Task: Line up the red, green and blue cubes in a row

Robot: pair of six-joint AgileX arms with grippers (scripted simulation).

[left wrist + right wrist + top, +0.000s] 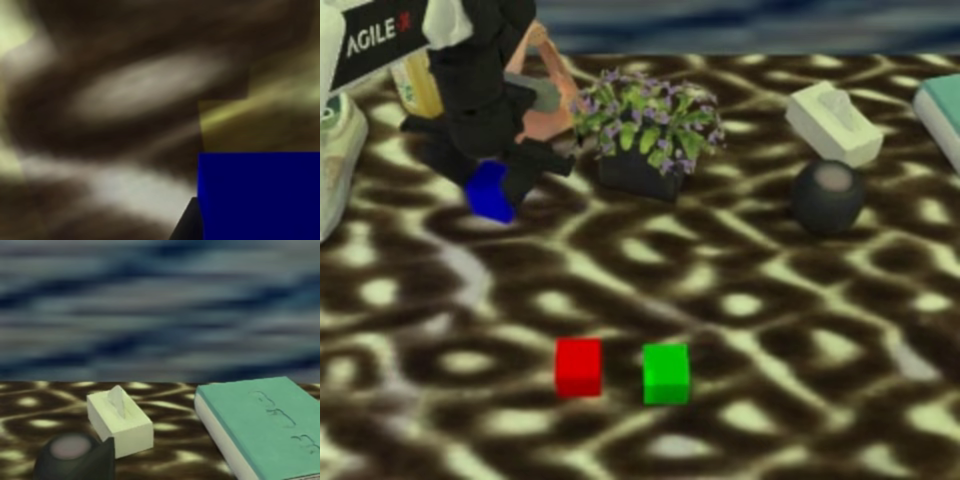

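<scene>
At the table's far left, the left end effector is clamped on the blue cube, which sits between its dark fingers. The red cube and green cube lie side by side, slightly apart, near the front middle. The right arm is out of sight.

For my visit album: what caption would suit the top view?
Left gripper holds the blue cube at the table's far left, while the red cube and green cube sit side by side.

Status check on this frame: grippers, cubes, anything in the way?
Left gripper shut on blue cube, far left. Right arm out of view. Red cube and green cube side by side, near centre. Path clear.
</scene>
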